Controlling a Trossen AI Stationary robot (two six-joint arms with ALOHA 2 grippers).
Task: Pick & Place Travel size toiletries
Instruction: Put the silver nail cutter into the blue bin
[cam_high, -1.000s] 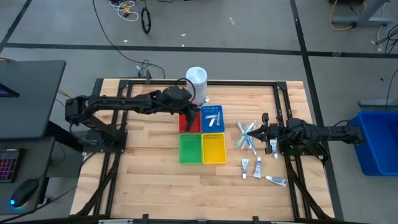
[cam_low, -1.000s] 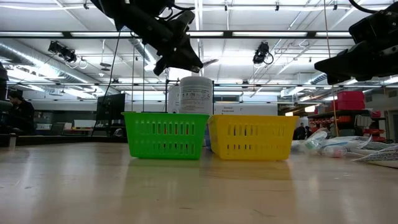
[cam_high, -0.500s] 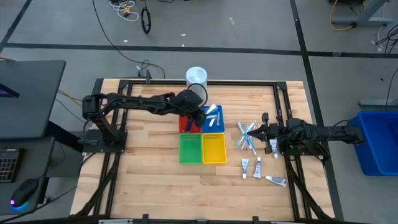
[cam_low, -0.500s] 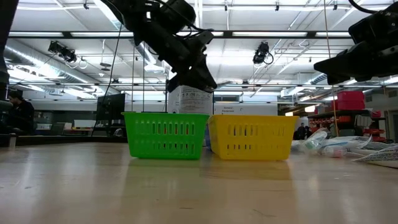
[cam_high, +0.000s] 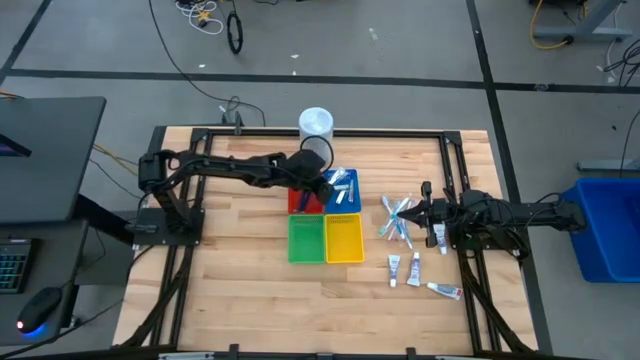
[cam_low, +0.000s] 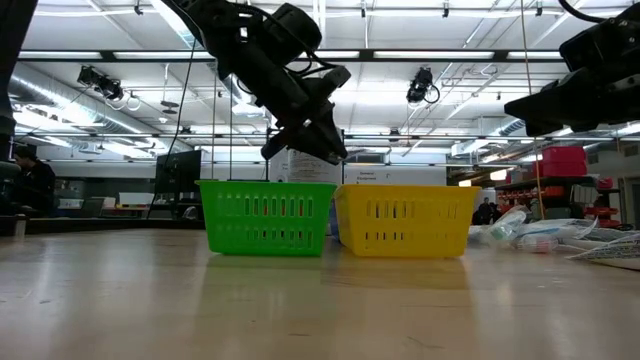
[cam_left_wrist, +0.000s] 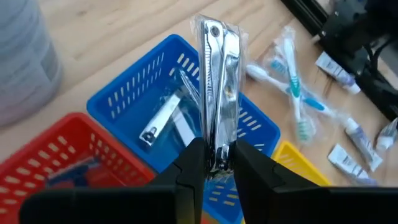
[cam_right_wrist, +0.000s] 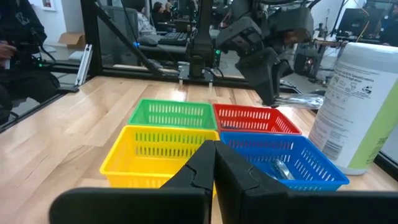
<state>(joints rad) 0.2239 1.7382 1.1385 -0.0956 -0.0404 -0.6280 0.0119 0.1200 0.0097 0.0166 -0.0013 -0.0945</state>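
1. Above the blue tray (cam_left_wrist: 180, 118), near the middle of the desk's (cam_high: 240, 290) far half: a silvery nail clipper in a clear sachet (cam_left_wrist: 217, 93), pinched at its lower end by the left gripper (cam_left_wrist: 211, 163), fingers closed narrow on it. The clipper stands roughly upright in the left wrist view, clear of the tray.
2. Inside the blue tray: a few more wrapped clippers or similar small items lying flat on the tray floor.
3. Four trays in a square block: red tray (cam_high: 304, 199) beside the blue one on the far side, green tray (cam_high: 305, 239) and yellow tray (cam_high: 345, 238) on the near side. The red tray holds something dark blue; cannot tell what.
4. Toward the desk's right edge: crossed toothbrushes (cam_high: 396, 216), pale blue and white, lying on the desk. Nearer the front-right corner, small white squeeze tubes (cam_high: 412, 268) scattered apart from each other.
5. Right gripper (cam_high: 428, 212) held above the desk just beside the toothbrush pile, fingers pressed together on nothing, as the right wrist view shows (cam_right_wrist: 211, 163).
6. Tall white tub (cam_high: 315, 124) stands at the desk's far edge, just behind the trays and close to the left arm's wrist.
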